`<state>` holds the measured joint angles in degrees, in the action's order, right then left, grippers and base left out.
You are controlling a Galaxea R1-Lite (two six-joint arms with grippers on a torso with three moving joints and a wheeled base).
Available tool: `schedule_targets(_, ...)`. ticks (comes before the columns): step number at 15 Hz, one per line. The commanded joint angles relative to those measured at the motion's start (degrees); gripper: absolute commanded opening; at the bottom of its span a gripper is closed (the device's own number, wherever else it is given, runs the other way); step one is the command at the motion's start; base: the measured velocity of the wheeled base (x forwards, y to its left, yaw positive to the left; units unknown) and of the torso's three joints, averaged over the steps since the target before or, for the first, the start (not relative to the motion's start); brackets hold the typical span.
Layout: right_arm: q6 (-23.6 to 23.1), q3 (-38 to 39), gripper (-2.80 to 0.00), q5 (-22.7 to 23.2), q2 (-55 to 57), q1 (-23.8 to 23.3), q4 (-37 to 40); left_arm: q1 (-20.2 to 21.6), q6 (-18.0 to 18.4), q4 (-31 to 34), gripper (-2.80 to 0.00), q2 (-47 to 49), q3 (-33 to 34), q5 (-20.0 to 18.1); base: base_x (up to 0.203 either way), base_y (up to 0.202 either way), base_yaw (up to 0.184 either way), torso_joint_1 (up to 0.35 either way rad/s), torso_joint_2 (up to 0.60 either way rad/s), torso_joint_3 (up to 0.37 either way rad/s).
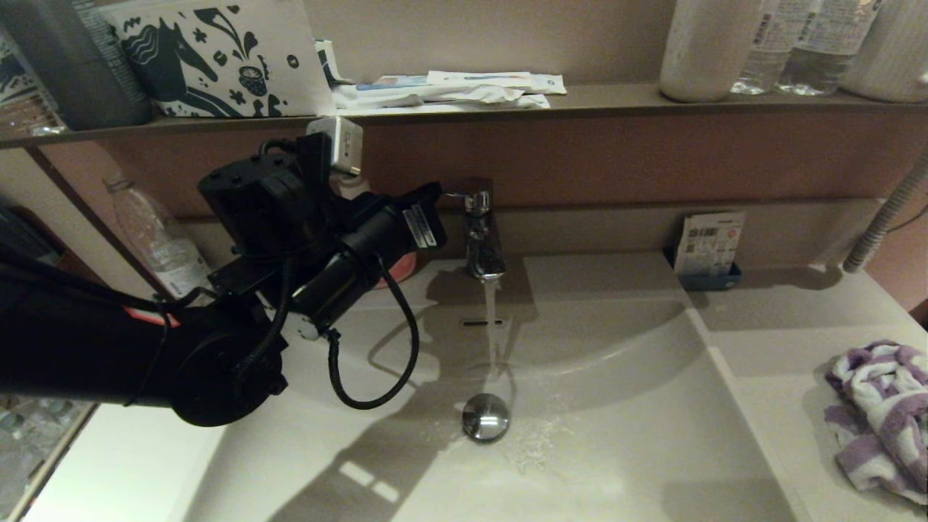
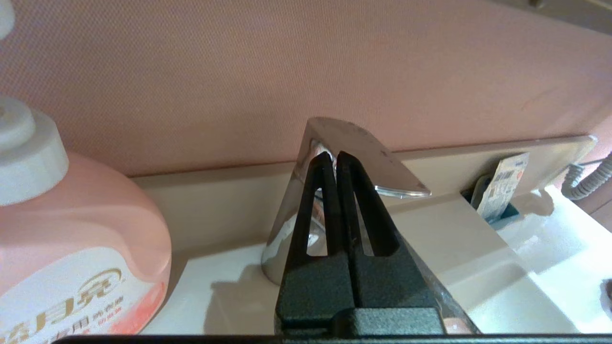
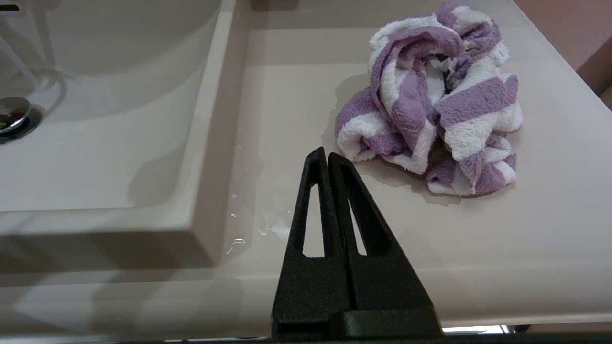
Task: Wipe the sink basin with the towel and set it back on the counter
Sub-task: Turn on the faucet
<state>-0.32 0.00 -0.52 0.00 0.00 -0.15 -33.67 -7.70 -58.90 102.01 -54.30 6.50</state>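
On the worktop [image 1: 783, 377] to the right of the basin [image 1: 594, 435] lies the towel [image 1: 881, 417], crumpled into a loose heap, its purple and white stripes folded over one another. Nothing grips it. The right hand [image 3: 327, 157] hangs just beside it over the worktop, fingers pressed together and empty; a few drops of water show on the worktop near the basin's edge. The basin is wet: a thin stream falls from the tap [image 1: 482, 235] and lands just behind the chrome drain plug [image 1: 486, 417], with splashes around the plug. The overflow slot [image 1: 482, 322] sits in the back wall behind the stream. The left hand [image 2: 333, 160] is up at the tap, fingers closed with only a hairline gap, their tips against the underside of the tap's lever [image 2: 358, 153]. A pink soap bottle [image 2: 71, 248] stands beside the tap. A shelf [image 1: 616, 101] above carries bottles and packets.
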Motion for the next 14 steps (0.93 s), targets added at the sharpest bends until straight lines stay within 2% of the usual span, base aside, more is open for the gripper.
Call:
schedule_targets(1, -0.04, 0.0, -2.8, 0.0, 0.0, 0.0, -0.03, 0.01, -0.04, -0.25, -2.8, 0.12, -0.19, 0.01, 0.0, 0.0, 0.0, 0.0, 0.0, 0.0)
schedule_targets(14, -0.04, 0.0, -2.8, 0.0, 0.0, 0.0, -0.03, 1.41, 0.05, -0.33, -2.8, -2.15, -1.08, 0.45, 0.0, 0.0, 0.0, 0.0, 0.0, 0.0)
